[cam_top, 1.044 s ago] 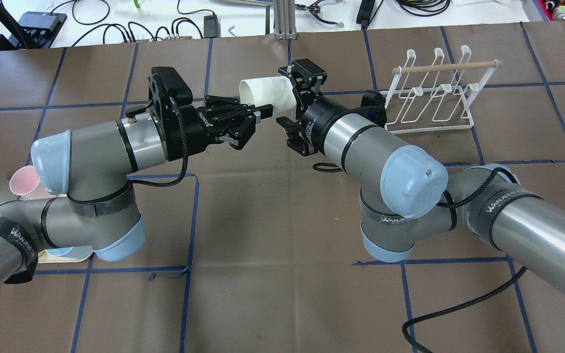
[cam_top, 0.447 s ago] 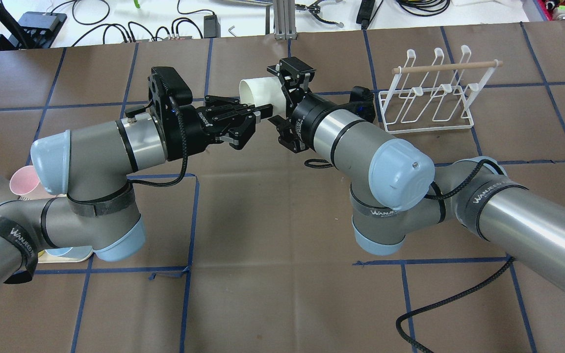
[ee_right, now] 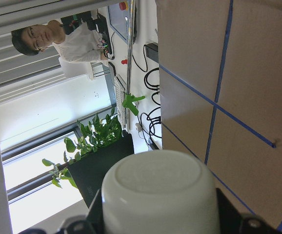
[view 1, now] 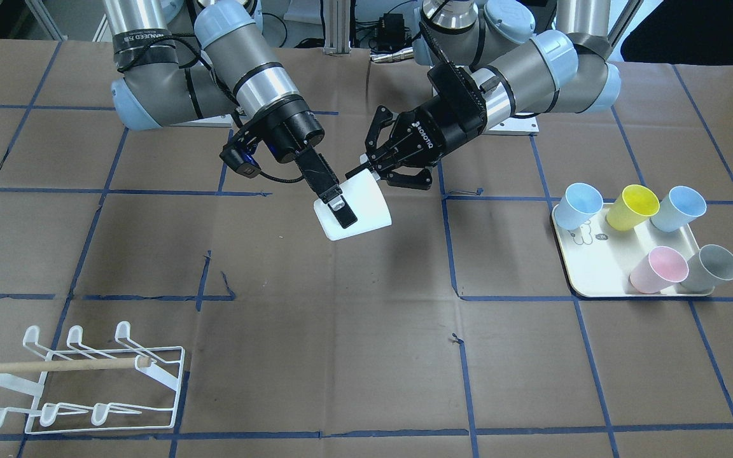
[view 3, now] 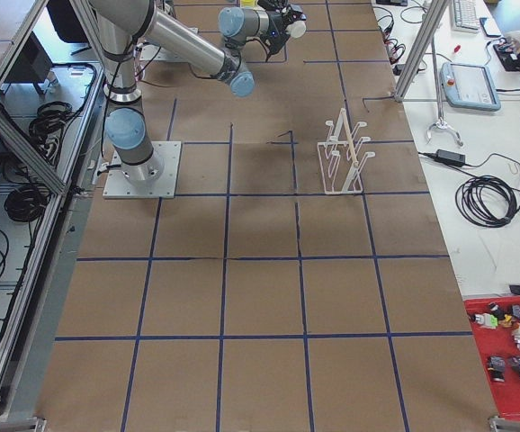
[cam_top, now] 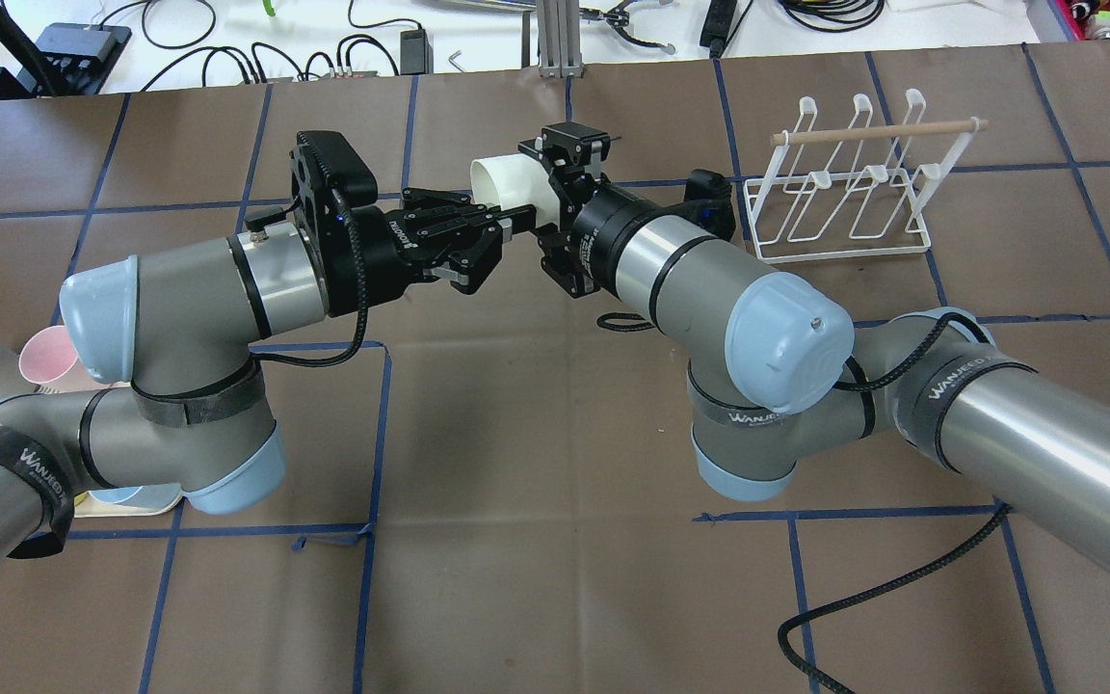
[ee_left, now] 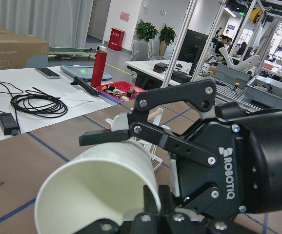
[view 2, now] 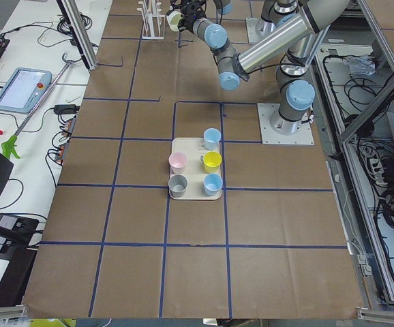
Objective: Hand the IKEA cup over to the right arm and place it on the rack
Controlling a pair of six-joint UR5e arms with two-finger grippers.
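Nearest the robot, on its left, the cream tray with a bear drawing carries five coloured plastic cups. Above the middle of the brown-papered desk, the white plastic IKEA cup lies on its side in the air. The left arm's black two-finger claw is pinching its rim. Over the last second the right arm's black claw has slid forward along the cup. Its spread fingers now straddle the body instead of just the base end, so the hand-over looks ready for the right claw to clamp.

The overhead view hides the contact. The front view shows one right finger lying flat on the wall, though I cannot tell whether it presses. The right wrist view shows the cup's base centred. Farthest off, the small white wire rack with a wooden dowel holds no cup yet.
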